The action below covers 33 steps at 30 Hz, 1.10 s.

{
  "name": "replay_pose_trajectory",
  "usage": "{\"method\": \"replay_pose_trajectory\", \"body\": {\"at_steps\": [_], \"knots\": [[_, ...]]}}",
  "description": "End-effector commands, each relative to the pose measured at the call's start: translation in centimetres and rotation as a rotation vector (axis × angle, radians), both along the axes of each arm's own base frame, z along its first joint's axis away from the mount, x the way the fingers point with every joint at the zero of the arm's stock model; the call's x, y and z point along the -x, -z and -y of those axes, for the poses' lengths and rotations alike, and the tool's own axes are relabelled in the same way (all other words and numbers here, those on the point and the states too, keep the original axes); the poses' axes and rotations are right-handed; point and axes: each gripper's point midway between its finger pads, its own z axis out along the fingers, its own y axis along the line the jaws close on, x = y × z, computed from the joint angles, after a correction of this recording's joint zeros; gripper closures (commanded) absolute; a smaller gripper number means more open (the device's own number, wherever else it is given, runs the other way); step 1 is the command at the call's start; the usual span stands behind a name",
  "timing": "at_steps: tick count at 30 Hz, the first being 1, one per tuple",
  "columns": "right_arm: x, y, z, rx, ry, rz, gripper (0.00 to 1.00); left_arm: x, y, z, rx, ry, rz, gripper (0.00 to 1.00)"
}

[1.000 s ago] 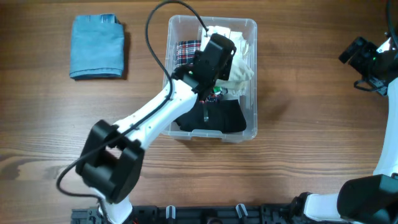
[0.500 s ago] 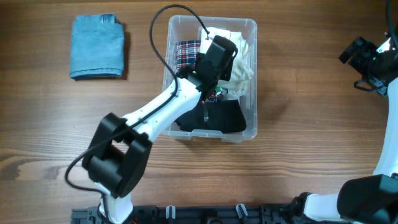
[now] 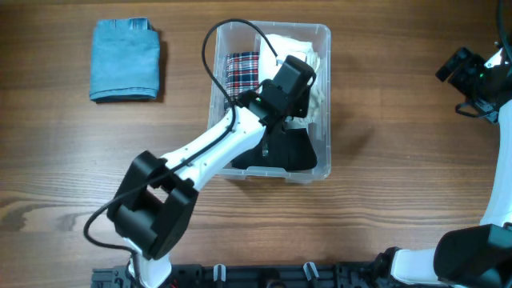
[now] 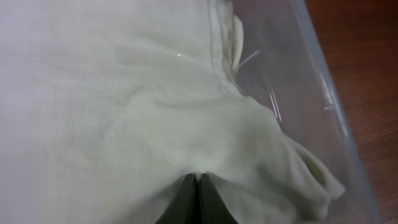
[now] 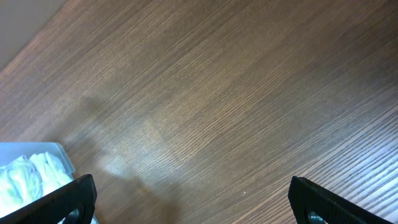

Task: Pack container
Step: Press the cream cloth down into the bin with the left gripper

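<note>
The clear plastic container [image 3: 272,29] stands at the middle back of the table and holds a white cloth [image 3: 288,44], a plaid cloth [image 3: 240,70] and a black cloth [image 3: 292,152]. My left gripper [image 3: 298,90] reaches down into it. In the left wrist view its fingers are shut together, with the tips [image 4: 197,177] pressed into the white cloth [image 4: 124,106] beside the container's wall [image 4: 323,81]. Far to the right, my right gripper [image 3: 458,72] hangs open over bare wood, nothing between its fingers [image 5: 193,199].
A folded blue cloth [image 3: 126,60] lies on the table at the back left. A corner of the container [image 5: 56,149] with white cloth [image 5: 25,174] shows at the lower left of the right wrist view.
My left gripper has shifted to the right inside the container, over the white cloth, staying shut. The right arm has not moved.
</note>
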Motion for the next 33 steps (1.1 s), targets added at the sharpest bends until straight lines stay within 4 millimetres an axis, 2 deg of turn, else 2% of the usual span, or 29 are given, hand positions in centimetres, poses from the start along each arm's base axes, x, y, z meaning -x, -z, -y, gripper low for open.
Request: {"method": "replay_pose_trajectory", "body": {"at_steps": [1,3,6,9,10,11,13,16,20,26,29,33], "knots": [[-0.3,-0.2,0.1,0.001,0.008,0.007,0.00,0.4,3.4,-0.3,-0.035,-0.012,-0.068,0.96],[-0.3,-0.2,0.1,0.001,0.008,0.007,0.00,-0.2,2.1,-0.2,-0.013,-0.011,-0.028,0.96],[-0.3,-0.2,0.1,0.001,0.008,0.007,0.01,-1.5,-2.5,-0.3,-0.005,0.034,0.114,0.96],[-0.3,-0.2,0.1,0.001,0.008,0.007,0.00,-3.1,-7.8,-3.7,-0.039,-0.107,0.261,0.96],[-0.3,-0.2,0.1,0.001,0.008,0.007,0.00,-3.4,-8.9,-4.6,-0.041,-0.139,0.290,0.96],[-0.3,-0.2,0.1,0.000,0.008,0.007,0.00,-3.7,-10.0,-5.5,-0.038,-0.167,0.312,0.96],[-0.3,-0.2,0.1,0.001,0.008,0.007,0.00,-4.6,-10.3,-6.9,-0.034,-0.199,0.319,0.96],[-0.3,-0.2,0.1,0.001,0.008,0.007,0.00,-5.5,-8.0,-8.1,-0.053,-0.215,0.263,0.96],[-0.3,-0.2,0.1,0.001,0.008,0.007,0.00,-5.9,-3.6,-6.9,-0.017,-0.134,0.149,0.96],[-0.3,-0.2,0.1,0.001,0.008,0.007,0.00,-5.9,0.3,-5.0,0.013,-0.068,0.079,0.95],[-0.3,-0.2,0.1,0.001,0.008,0.007,0.00,-5.4,2.6,-5.2,-0.019,-0.066,0.023,0.96],[-0.3,-0.2,0.1,0.001,0.008,0.007,0.00,-4.8,4.2,-5.5,-0.050,-0.065,-0.020,0.92]]}}
